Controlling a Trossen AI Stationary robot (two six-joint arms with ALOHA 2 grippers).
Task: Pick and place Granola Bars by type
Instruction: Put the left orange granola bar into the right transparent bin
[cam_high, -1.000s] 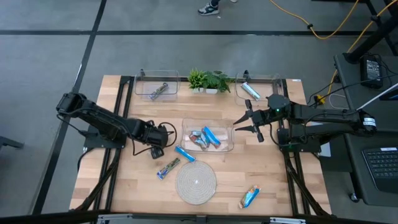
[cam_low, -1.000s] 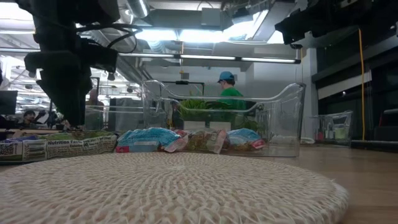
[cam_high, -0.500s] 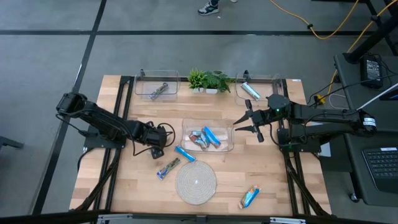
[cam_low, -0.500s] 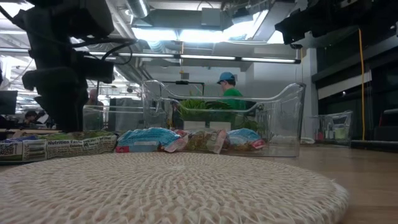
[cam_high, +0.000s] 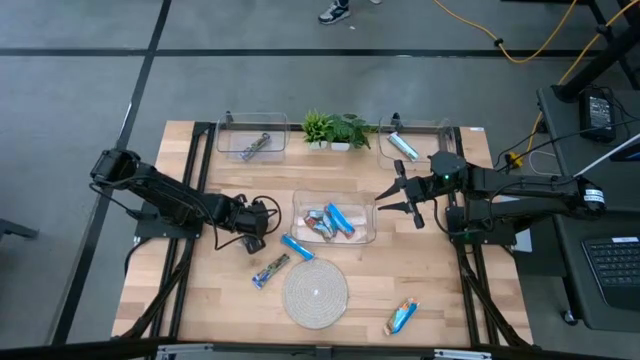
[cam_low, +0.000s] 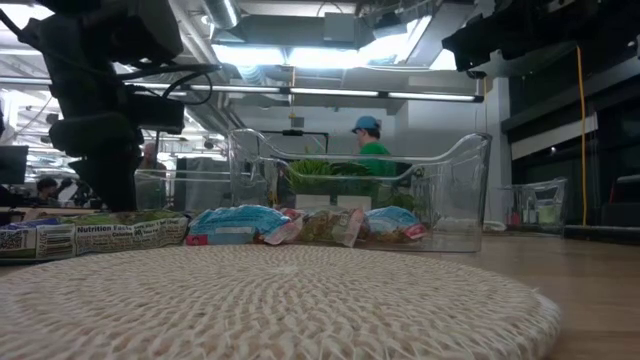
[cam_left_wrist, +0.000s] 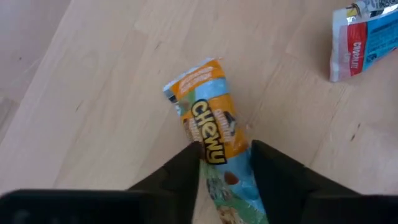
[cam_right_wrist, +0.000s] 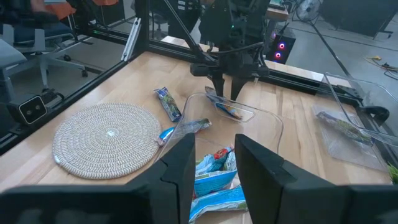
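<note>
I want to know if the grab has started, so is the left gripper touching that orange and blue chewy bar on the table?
Touching. In the left wrist view the left gripper has both fingers pressed against the sides of the chewy bar.

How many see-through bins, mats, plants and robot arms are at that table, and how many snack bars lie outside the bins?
Clear bins: 3
Woven mat: 1
Potted plants: 2
Robot arms: 2
Bars outside the bins: 4
Total: 12
</note>
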